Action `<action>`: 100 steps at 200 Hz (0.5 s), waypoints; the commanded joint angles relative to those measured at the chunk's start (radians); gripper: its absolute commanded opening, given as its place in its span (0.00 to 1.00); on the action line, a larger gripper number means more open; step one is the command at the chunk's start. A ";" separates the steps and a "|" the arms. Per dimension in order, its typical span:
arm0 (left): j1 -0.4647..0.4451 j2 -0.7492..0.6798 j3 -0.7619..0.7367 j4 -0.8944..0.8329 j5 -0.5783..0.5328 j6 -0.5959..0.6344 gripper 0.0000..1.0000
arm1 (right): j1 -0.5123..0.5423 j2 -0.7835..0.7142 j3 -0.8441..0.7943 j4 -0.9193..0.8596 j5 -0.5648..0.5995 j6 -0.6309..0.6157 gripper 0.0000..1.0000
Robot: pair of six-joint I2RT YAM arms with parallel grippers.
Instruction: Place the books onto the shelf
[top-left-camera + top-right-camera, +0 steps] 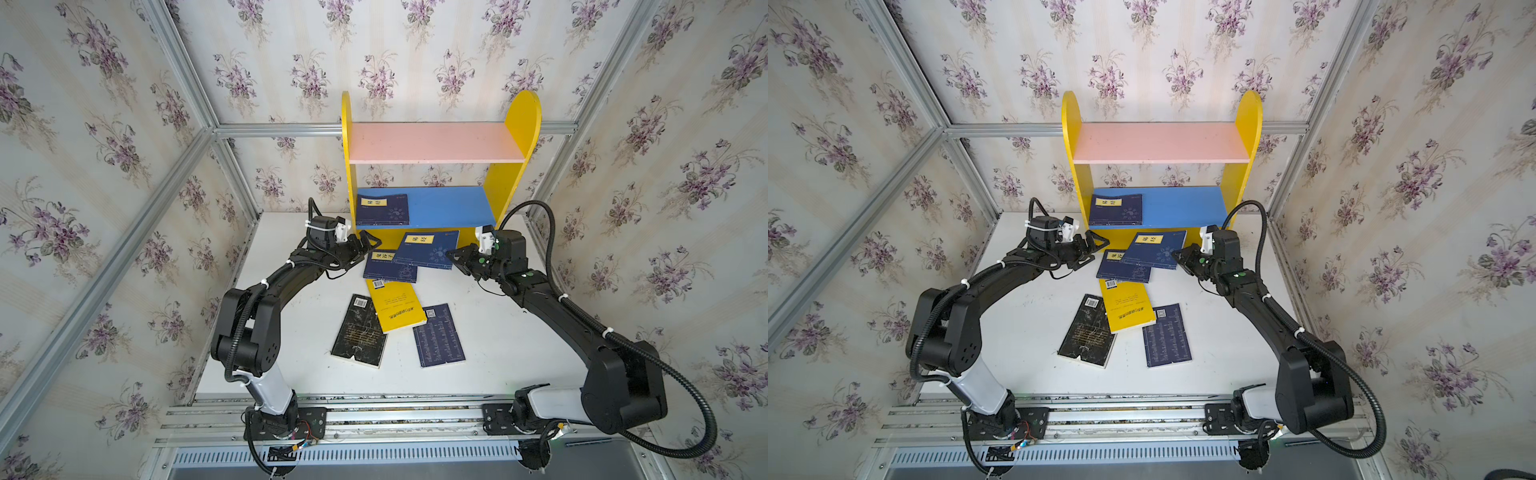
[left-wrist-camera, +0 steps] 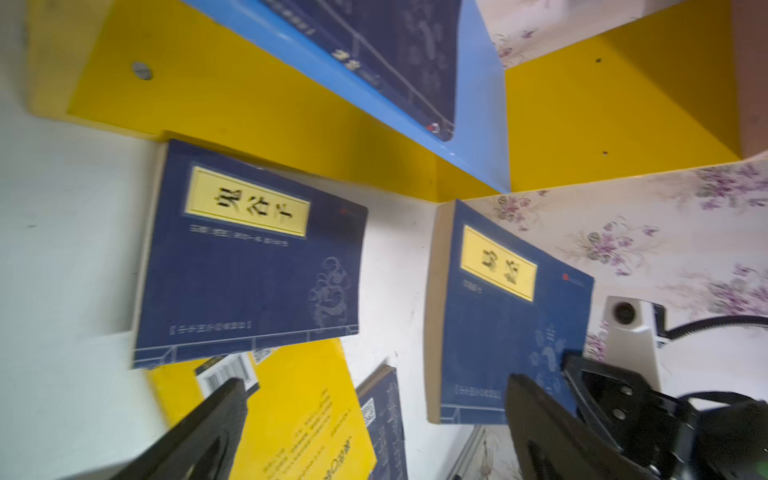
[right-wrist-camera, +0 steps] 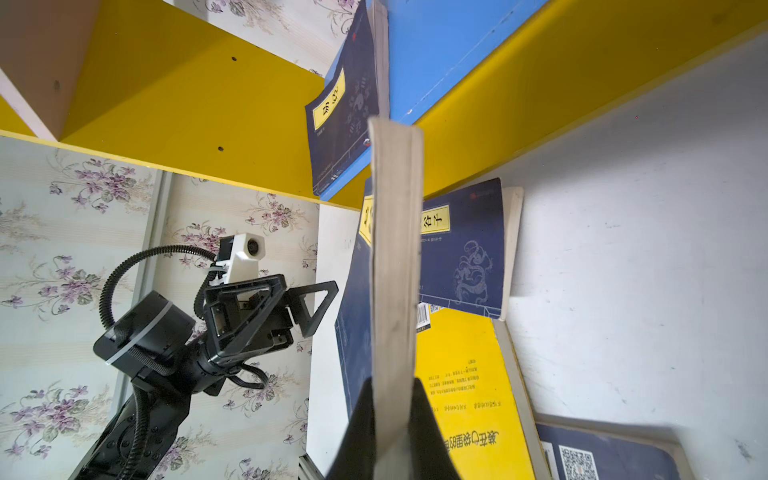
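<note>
Shelf [image 1: 436, 143] holds one navy book [image 1: 382, 210] flat on its blue board [image 1: 453, 205], while I see my right end effector [image 1: 453, 257] clamped on a second book [image 1: 430, 249] in front of it, my left end effector [image 1: 368, 249] wide open, other books [image 1: 397, 305] on the surface [image 1: 498, 332].

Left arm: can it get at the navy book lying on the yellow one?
Probably yes. Left gripper, jaws open, is right beside the flat navy book; right gripper holds the raised navy book clear of it.
</note>
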 commanded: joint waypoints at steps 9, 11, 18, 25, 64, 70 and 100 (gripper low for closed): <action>0.000 0.018 0.034 0.104 0.213 -0.079 0.98 | -0.003 -0.001 0.014 0.100 -0.055 0.007 0.02; 0.000 0.020 0.035 0.108 0.219 -0.085 0.98 | -0.003 0.001 0.015 0.110 -0.058 0.011 0.02; 0.000 0.024 0.035 0.129 0.234 -0.102 0.97 | -0.004 0.009 0.017 0.149 -0.068 0.025 0.02; -0.001 0.027 0.032 0.145 0.240 -0.114 0.96 | -0.005 0.016 0.019 0.187 -0.077 0.039 0.02; -0.003 0.040 0.019 0.196 0.259 -0.157 0.91 | -0.006 0.059 0.049 0.300 -0.117 0.075 0.03; -0.003 0.042 0.019 0.213 0.268 -0.170 0.90 | -0.006 0.067 0.057 0.303 -0.125 0.075 0.03; -0.011 0.052 0.027 0.289 0.294 -0.226 0.74 | -0.006 0.107 0.086 0.363 -0.171 0.092 0.04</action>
